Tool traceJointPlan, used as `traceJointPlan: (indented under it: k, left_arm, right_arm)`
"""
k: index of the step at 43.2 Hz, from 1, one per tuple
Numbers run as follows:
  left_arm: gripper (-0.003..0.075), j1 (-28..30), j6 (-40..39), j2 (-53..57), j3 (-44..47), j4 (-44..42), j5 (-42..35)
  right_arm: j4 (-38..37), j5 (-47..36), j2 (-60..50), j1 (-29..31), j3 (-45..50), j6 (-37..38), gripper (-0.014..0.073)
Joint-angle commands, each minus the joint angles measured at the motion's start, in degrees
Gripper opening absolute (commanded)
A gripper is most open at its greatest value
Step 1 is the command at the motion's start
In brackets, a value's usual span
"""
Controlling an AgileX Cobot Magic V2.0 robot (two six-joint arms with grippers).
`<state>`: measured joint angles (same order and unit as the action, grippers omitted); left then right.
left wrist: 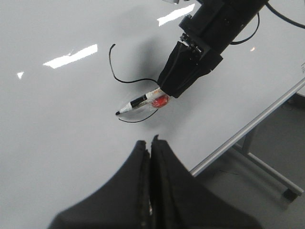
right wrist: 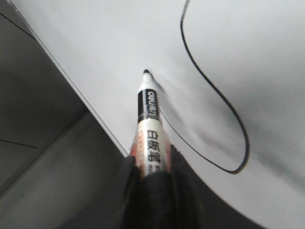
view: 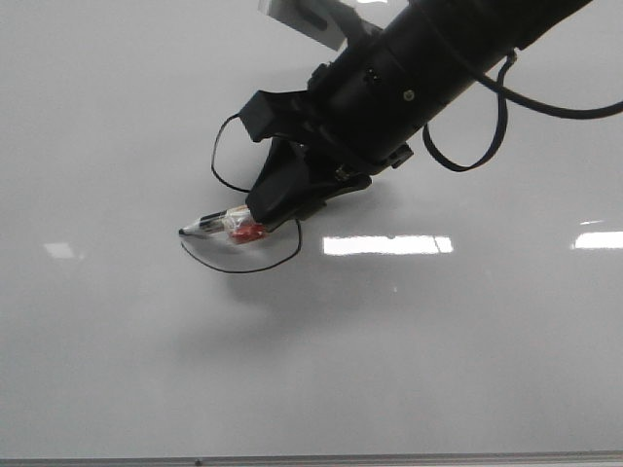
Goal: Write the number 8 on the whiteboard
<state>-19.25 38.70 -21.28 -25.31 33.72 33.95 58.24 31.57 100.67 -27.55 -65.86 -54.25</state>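
Whiteboard (view: pixel 117 370): glossy pale grey-white surface filling the front view; thin metal frame edge along the near side, bright light reflections toward the right edge.

Left gripper (left wrist: pixel 150 145): black, seen only in the left wrist view, held above the board near its framed edge; fingers pressed together with nothing between them.

Marker (view: pixel 219 225): white barrel with black band and printed label, a red patch under clear wrap close to the fingers; black tip pointing toward the left edge of the board and meeting, or all but meeting, the surface at the left end of the lower curve.

Right gripper (view: pixel 277 209): black, reaching in from the far right corner, fingers clamped on the rear of the marker barrel; a black cable loops beside the arm.

Number 8 (view: pixel 243 268): thin black line around the board's middle, unfinished. Lower curve runs from the marker tip under the gripper and up its right side; upper curve rises on the left, partly hidden behind the gripper.
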Motion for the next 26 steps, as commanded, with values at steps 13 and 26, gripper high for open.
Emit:
traceJointPlan:
  k: [13,26]
  left_arm:
    - [-0.0021,0.1,-0.57,-0.42,-1.51,2.09,-3.64]
    - [-0.002,0.1,-0.57,-0.42,-1.51,2.09,-3.64]
  right_arm:
    - [0.31,-1.02,-12.89,10.76,2.12,-0.17,-0.0058]
    - [-0.9,-0.26,-9.63,7.15,-4.73,-0.17,-0.0058]
